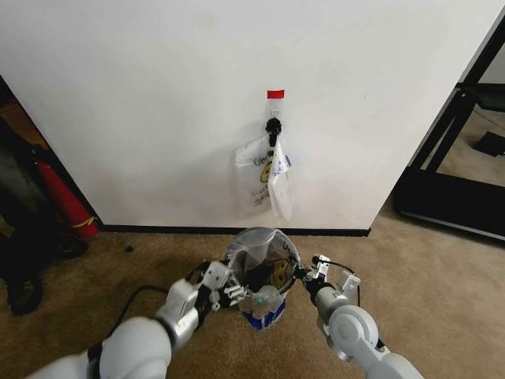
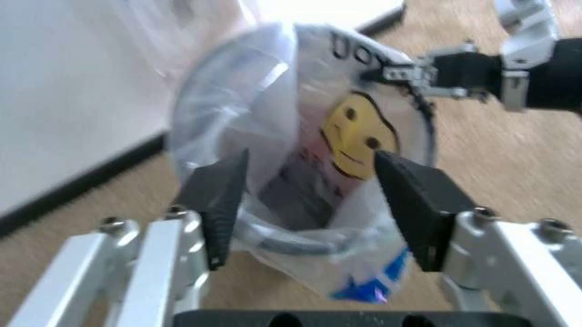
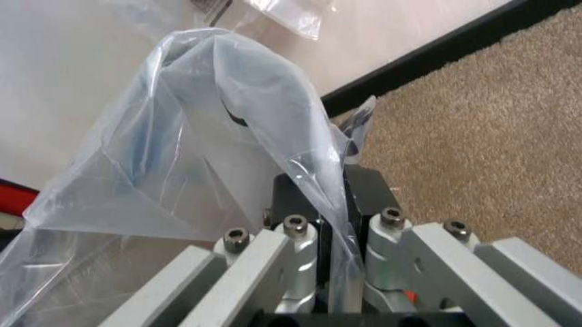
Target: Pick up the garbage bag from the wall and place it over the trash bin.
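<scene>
You're most of the way there: the garbage bag (image 1: 264, 272) is off the wall (image 1: 158, 95) and draped over the trash bin (image 1: 260, 304) on the carpet by the baseboard. Your right gripper (image 1: 304, 276) has its jaws pinching the bag's film at the rim. Left gripper (image 2: 314, 197) hangs by the near rim, jaws spread, holding nothing. Spare bags (image 1: 264, 175) hang on the hook (image 1: 273, 129). What's left is seating it and letting go.

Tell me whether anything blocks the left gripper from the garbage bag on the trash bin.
Nothing visible does. The left gripper is open just above the near rim of the garbage bag, which drapes over the trash bin. The right gripper is shut on the bag's right side.
</scene>
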Robot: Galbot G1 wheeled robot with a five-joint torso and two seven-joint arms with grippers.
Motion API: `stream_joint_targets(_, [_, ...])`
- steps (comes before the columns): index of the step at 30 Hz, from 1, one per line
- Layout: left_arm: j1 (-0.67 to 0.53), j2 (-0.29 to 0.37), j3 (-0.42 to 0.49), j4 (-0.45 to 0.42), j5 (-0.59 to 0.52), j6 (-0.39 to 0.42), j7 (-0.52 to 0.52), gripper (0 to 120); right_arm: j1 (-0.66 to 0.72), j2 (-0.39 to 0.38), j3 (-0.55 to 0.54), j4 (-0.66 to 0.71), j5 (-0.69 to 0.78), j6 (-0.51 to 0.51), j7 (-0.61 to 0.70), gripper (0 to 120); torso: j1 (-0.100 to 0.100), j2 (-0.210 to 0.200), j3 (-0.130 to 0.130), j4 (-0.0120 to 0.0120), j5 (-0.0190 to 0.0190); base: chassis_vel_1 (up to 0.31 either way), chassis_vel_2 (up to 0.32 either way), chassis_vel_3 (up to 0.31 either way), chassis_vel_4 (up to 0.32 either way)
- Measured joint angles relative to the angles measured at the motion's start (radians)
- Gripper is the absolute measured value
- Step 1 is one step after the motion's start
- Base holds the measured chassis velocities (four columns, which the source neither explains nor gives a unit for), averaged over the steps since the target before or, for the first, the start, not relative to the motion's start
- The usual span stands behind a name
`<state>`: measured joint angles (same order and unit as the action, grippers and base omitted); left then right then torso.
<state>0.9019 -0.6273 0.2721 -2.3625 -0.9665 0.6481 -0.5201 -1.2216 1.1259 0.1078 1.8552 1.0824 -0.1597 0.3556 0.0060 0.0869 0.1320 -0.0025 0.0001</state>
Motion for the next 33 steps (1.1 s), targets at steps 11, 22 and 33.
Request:
stream_joint_targets(11, [-0.42, -0.183, 0.3, 0.223, -0.339, 0.072, -0.189, 9, -0.008, 0.058, 0.005, -0.062, 0.001, 0.009, -0.013, 1, 0.0, 0.0, 0.0, 0.0001, -0.0001, 0.0, 0.0, 0.0, 0.0])
stream_joint_targets(22, [-0.549, -0.364, 0.442, 0.494, -0.451, 0.093, -0.333, 0, 0.005, 0.071, -0.005, -0.078, -0.002, 0.012, -0.02, 1, 0.0, 0.0, 0.0, 0.0002, 0.0002, 0.0, 0.0, 0.0, 0.0])
stream_joint_targets(33, [-0.551, -0.481, 0.53, 0.736, -0.412, 0.09, -0.319, 0, 0.005, 0.063, -0.006, -0.068, 0.01, 0.012, -0.022, 1, 0.0, 0.0, 0.0, 0.0004, 0.0002, 0.0, 0.0, 0.0, 0.0])
